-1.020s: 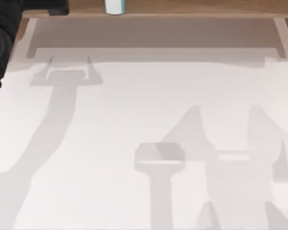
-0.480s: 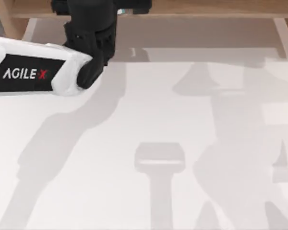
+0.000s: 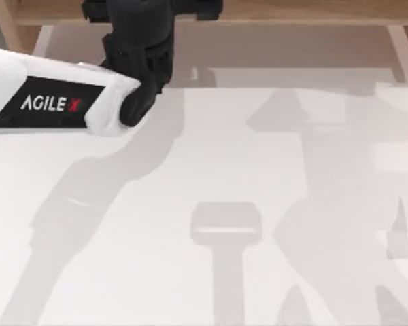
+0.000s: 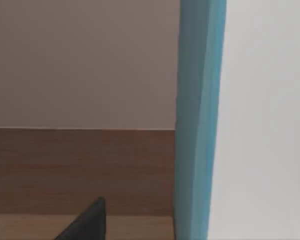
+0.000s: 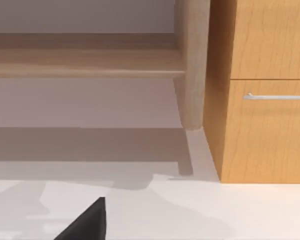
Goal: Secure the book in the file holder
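Since a moment ago left arm (image 3: 54, 102) nudged slightly rightward over white worktop (image 3: 190, 170), left pincer (image 3: 153, 10) at far wooden edge, closure not discernible, book (image 4: 200, 120) upright close beside it, cyan edge showing

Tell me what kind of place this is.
Probably a rendered office desk setup. A white table carries a long wooden shelf on legs, a wooden drawer unit with a metal handle stands beside it, and the left end effector reaches for a book on the shelf.
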`<act>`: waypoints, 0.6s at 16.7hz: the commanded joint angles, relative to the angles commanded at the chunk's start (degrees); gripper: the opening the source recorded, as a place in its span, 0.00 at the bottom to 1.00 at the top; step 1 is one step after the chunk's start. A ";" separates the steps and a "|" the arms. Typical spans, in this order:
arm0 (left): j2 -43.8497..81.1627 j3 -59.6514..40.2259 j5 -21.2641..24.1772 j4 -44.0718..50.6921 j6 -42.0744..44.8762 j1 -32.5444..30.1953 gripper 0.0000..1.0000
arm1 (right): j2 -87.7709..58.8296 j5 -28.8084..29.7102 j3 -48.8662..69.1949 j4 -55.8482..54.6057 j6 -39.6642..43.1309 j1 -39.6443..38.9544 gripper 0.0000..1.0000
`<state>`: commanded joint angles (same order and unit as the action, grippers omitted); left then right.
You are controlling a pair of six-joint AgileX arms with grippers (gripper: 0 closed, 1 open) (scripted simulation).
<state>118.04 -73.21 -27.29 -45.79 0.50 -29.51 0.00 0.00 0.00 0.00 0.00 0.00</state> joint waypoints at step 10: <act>3.33 -5.40 1.05 1.91 -0.04 0.88 1.00 | 0.00 0.00 0.00 0.00 0.00 0.00 1.00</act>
<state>121.37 -78.61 -26.24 -43.88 0.46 -28.63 0.00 0.00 0.00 0.00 0.00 0.00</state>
